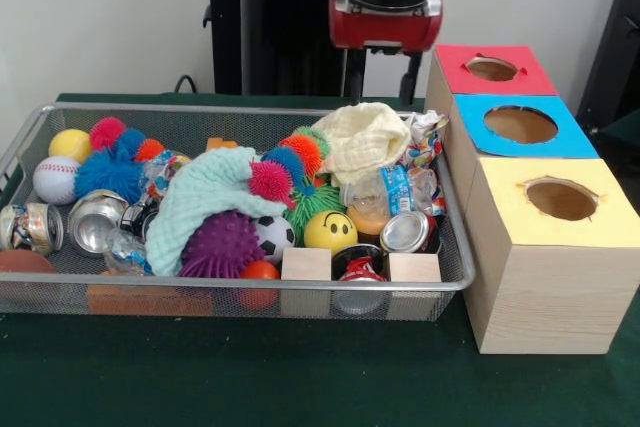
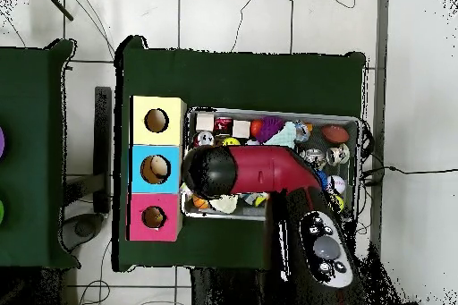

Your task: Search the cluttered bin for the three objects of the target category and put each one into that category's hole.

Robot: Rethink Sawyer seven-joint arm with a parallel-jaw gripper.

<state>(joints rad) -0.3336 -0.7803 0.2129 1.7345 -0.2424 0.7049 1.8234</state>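
My gripper (image 1: 381,87) hangs open and empty above the back right of the wire bin (image 1: 250,287), near the cream cloth (image 1: 365,137). In the overhead view the arm's head (image 2: 210,172) hides the gripper. The bin holds balls such as a smiley ball (image 1: 330,230), a soccer ball (image 1: 273,237) and a baseball (image 1: 55,179). There are also crushed cans (image 1: 95,219), two wooden blocks (image 1: 306,264), a plastic bottle (image 1: 385,192) and a teal cloth (image 1: 205,192). To the bin's right stand three boxes with a red hole (image 1: 490,68), a blue hole (image 1: 520,124) and a yellow hole (image 1: 560,199).
Spiky balls, purple (image 1: 220,244) and blue (image 1: 110,172), lie among the clutter. The boxes rise higher than the bin's rim. In the overhead view the arm (image 2: 268,172) covers a band across the bin's middle, and the boxes (image 2: 156,169) line one side.
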